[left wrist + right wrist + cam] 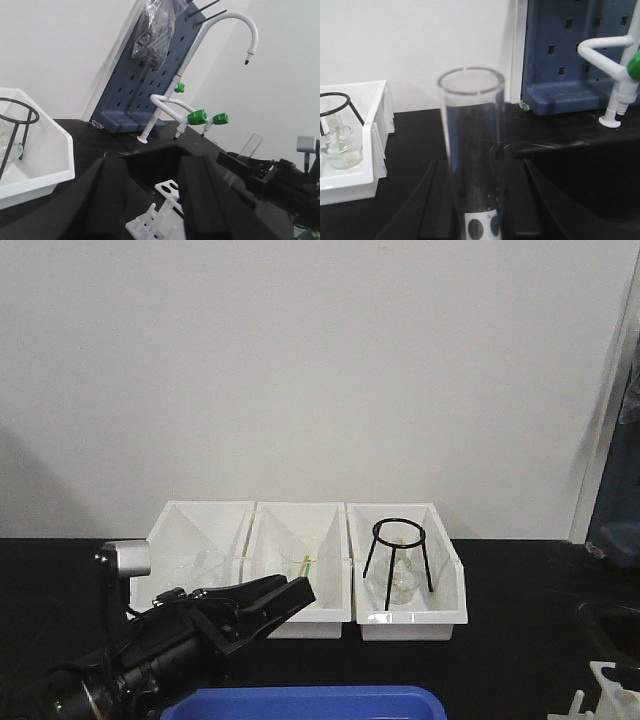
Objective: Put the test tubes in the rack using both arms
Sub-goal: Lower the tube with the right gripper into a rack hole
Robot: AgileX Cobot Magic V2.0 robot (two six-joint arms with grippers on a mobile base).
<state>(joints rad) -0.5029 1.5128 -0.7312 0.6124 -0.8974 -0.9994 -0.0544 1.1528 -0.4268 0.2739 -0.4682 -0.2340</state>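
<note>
A clear test tube (pixel 472 145) stands upright between the jaws of my right gripper (pixel 476 172), which is shut on it. Through the tube's lower end I see the white rack (pixel 482 226) with its round holes. The left wrist view shows the same tube (pixel 250 145) sticking up from the right gripper (pixel 243 167). My left gripper (pixel 155 167) is open with nothing in it, and the rack (pixel 167 212) shows below, between its fingers. In the front view the left gripper (pixel 285 597) hovers in front of the white bins, and the rack (pixel 607 687) sits at the bottom right corner.
Three white bins (pixel 305 530) line the back; the right one holds a black tripod ring (pixel 399 550) over a flask. A blue tub (pixel 310 704) lies at the front edge. A blue pegboard (pixel 135 85), a white faucet (pixel 220 30) and a dark sink (pixel 580 175) lie to the right.
</note>
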